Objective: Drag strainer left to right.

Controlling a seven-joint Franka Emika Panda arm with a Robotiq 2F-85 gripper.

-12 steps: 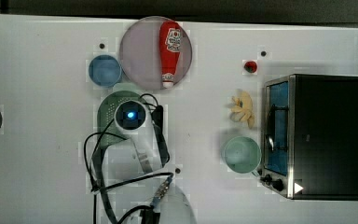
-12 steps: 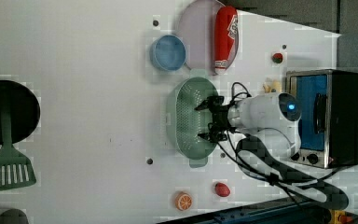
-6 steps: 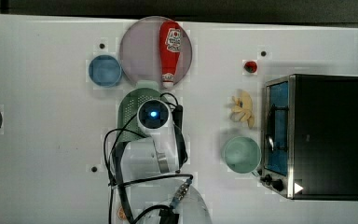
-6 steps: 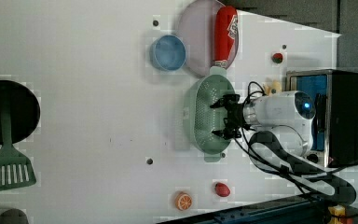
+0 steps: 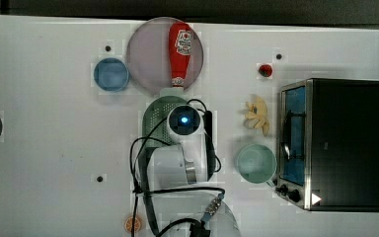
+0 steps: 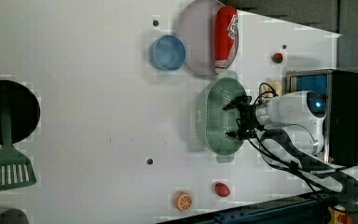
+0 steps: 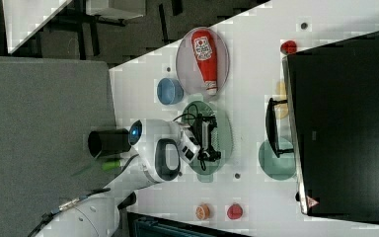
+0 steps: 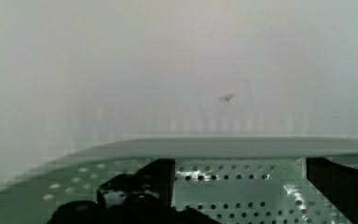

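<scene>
The strainer point(image 5: 154, 122) is a pale green oval colander dotted with holes, lying just below the plate in the top view; my arm covers its right half there. In the left view the strainer point(image 6: 216, 116) lies lengthwise, and my gripper point(image 6: 235, 119) reaches down into its bowl near the far wall. The gripper is open, its black fingers point(image 6: 233, 103) spread wide with nothing between them. The wrist view looks across the perforated inside of the strainer point(image 8: 242, 163), with one dark finger point(image 8: 156, 179) on each side. In the right view the gripper point(image 7: 208, 136) sits inside the strainer point(image 7: 222, 133).
A ketchup bottle point(image 5: 179, 52) lies on a grey plate point(image 5: 148, 54) right behind the strainer. A blue bowl point(image 5: 111, 74), a mint bowl point(image 5: 255, 163), a toaster oven point(image 5: 333, 143), a banana piece point(image 5: 256, 114) and an orange slice point(image 5: 132, 224) stand around. A black pan point(image 6: 4, 112) and spatula point(image 6: 4, 170) lie far off.
The strainer has slid toward the top view's right, with my open gripper inside it moving the same way. It now lies directly below the plate.
</scene>
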